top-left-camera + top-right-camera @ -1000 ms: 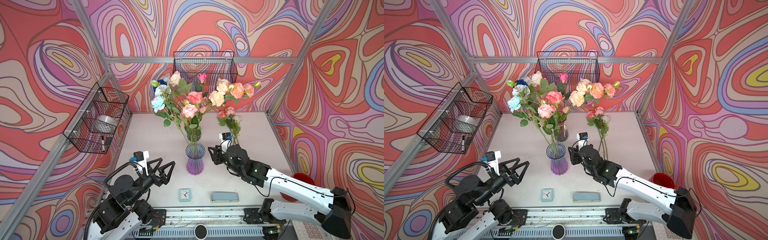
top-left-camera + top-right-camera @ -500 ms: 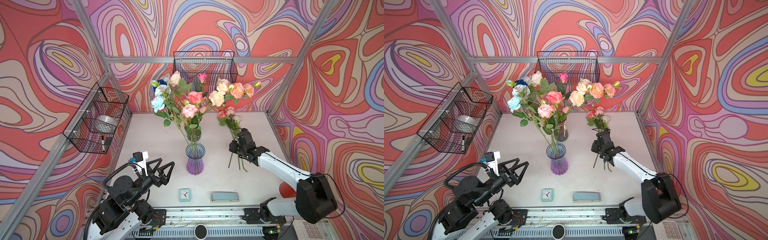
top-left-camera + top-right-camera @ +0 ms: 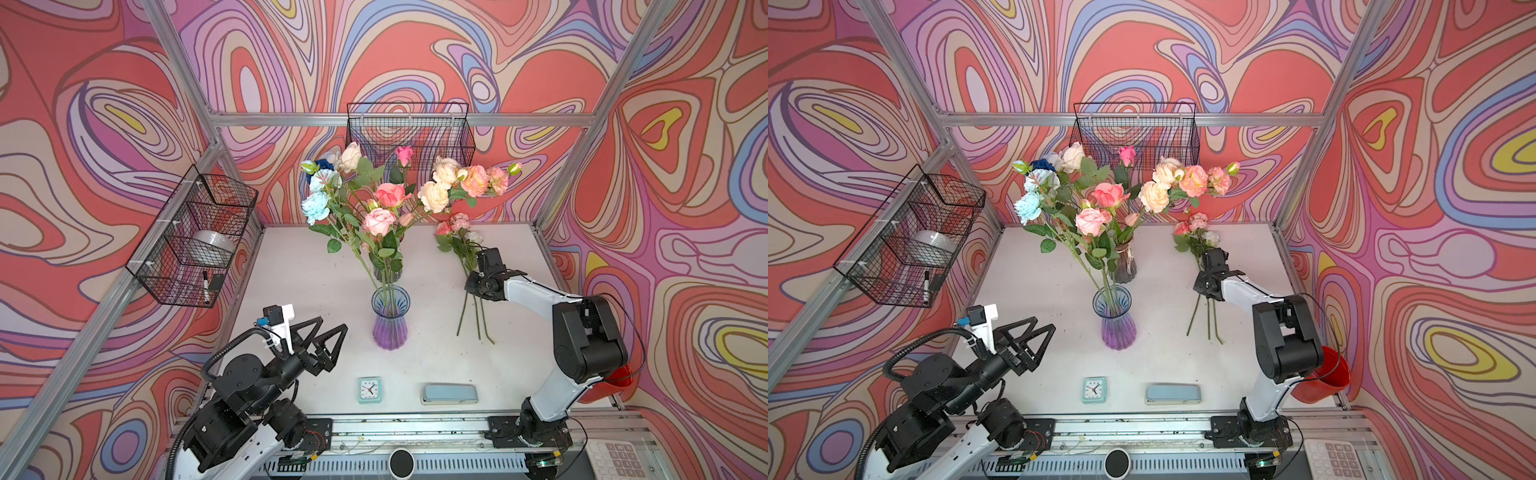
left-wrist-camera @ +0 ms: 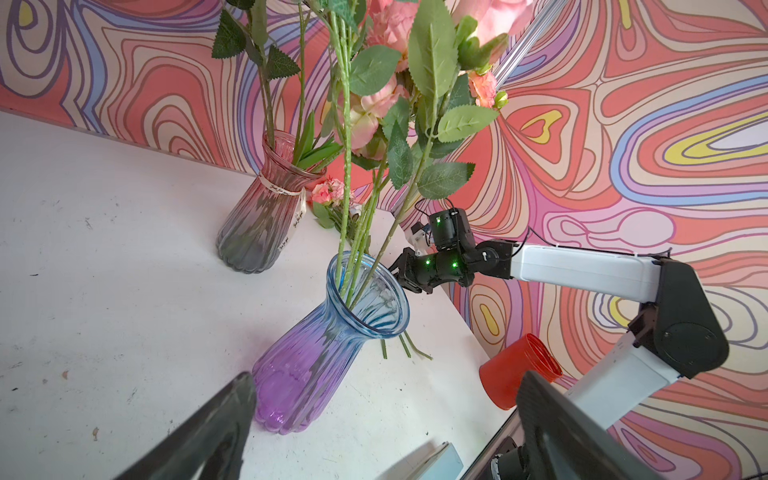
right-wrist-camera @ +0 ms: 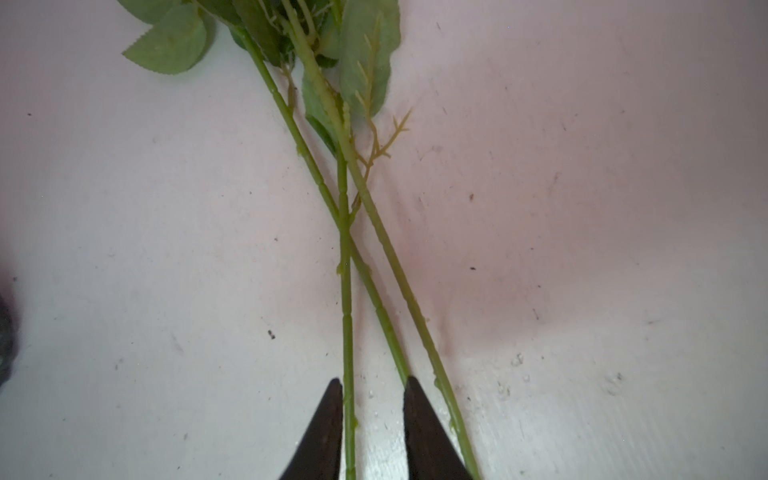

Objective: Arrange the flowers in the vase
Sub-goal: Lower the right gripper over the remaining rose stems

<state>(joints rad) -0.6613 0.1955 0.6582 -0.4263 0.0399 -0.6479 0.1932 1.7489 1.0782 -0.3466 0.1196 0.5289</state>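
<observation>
A blue-and-purple glass vase (image 3: 390,320) (image 4: 332,332) stands mid-table with several flowers (image 3: 376,220) in it. Behind it a pink-grey vase (image 3: 1125,266) (image 4: 262,216) holds more. Three flowers (image 3: 457,232) (image 3: 1196,232) lie on the table at the right, their stems (image 5: 345,291) crossing. My right gripper (image 3: 471,286) (image 5: 372,384) is down on these stems, jaws narrowly apart; one stem runs between the fingers, against one of them, and a second passes under the other fingertip (image 5: 411,386). My left gripper (image 3: 332,323) (image 4: 386,374) hovers wide open left of the blue-purple vase, holding nothing.
A small clock (image 3: 369,390) and a pale blue case (image 3: 450,394) lie near the front edge. A red cup (image 3: 1320,374) sits on the table's right front corner. Wire baskets hang on the left wall (image 3: 195,237) and the back wall (image 3: 409,133).
My right arm swung from beside the blue-purple vase out to the lying flowers at the right, then lowered onto their stems with its jaws narrowing. The left arm stayed still.
</observation>
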